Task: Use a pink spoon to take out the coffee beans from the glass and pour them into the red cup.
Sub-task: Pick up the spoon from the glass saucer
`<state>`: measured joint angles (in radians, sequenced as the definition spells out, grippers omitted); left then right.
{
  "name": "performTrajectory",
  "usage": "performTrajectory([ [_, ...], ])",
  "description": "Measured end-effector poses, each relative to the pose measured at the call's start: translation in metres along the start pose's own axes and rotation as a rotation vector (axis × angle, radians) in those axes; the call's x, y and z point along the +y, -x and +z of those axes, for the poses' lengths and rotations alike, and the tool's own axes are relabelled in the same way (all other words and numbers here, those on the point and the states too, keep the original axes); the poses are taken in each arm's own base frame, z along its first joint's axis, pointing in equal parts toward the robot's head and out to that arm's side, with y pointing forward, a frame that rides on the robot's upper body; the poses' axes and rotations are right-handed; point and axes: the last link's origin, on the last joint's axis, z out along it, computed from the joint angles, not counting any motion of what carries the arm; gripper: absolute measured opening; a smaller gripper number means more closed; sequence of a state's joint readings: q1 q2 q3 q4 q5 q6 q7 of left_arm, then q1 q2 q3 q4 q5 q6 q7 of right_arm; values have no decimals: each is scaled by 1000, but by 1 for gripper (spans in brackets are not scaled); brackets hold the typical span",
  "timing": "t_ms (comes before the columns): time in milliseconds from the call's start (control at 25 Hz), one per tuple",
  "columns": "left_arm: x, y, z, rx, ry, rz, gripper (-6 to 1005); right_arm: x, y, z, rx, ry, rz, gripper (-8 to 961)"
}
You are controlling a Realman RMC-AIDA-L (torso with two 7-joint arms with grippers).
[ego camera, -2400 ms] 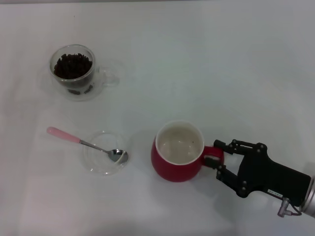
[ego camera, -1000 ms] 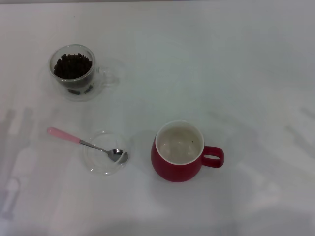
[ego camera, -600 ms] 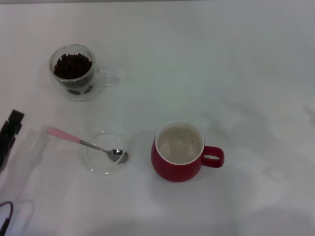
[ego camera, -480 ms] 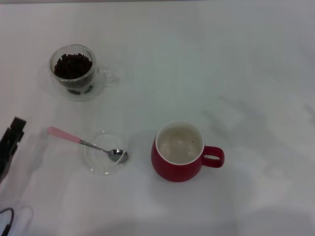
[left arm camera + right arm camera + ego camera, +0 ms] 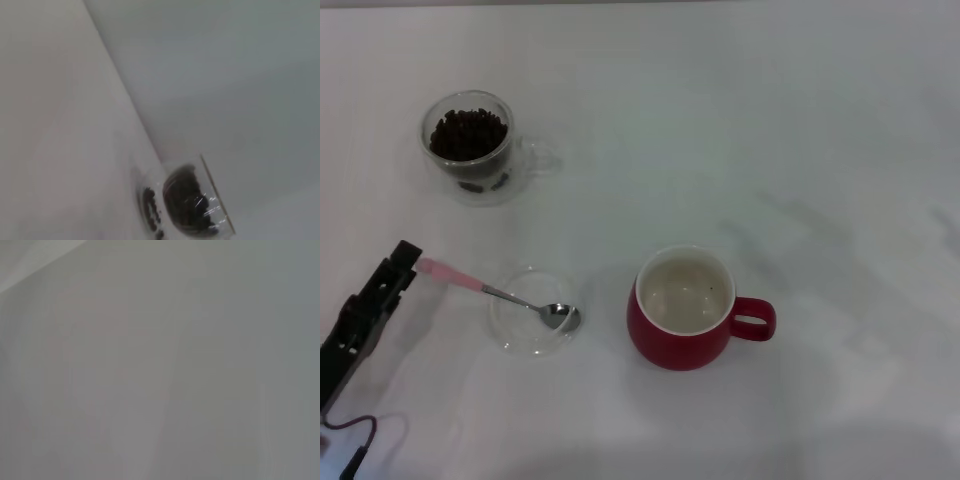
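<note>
The left end effector [image 5: 408, 252], a dark arm reaching in from the near-left edge of the table [image 5: 720, 120], has its tip just beside the end of the spoon [image 5: 500, 295]'s pink handle; whether it is released or clenched cannot be told, and contact with the handle cannot be made out. The right end effector is out of view. The spoon lies slanted, its handle pointing far-left and its metal bowl resting in a flat clear saucer [image 5: 515, 335] near the table's near-left. Farther back on the left stands the glass [image 5: 475, 185], upright, its clear handle pointing right, with the beans [image 5: 468, 133] heaped dark inside it. The left wrist view shows the glass [image 5: 220, 215] and beans [image 5: 185, 200] tilted against plain white. The red cup [image 5: 665, 345] stands upright right of the saucer, well apart from the glass, its handle pointing right and its cream inside holding a dark speck.
</note>
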<state>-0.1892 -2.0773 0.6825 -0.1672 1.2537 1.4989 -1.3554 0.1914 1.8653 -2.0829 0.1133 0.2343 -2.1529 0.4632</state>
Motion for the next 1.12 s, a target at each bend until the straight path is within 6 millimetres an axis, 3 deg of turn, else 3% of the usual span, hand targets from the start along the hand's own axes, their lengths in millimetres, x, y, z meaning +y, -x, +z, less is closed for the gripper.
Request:
performTrajectory([
  [560,2,8,27,-138,1,14,569,3,-3,0,2,-17,-5,626],
  [1120,0,11,19,-104,-13,53,553,3,-6,1,7,-52,-13,625],
])
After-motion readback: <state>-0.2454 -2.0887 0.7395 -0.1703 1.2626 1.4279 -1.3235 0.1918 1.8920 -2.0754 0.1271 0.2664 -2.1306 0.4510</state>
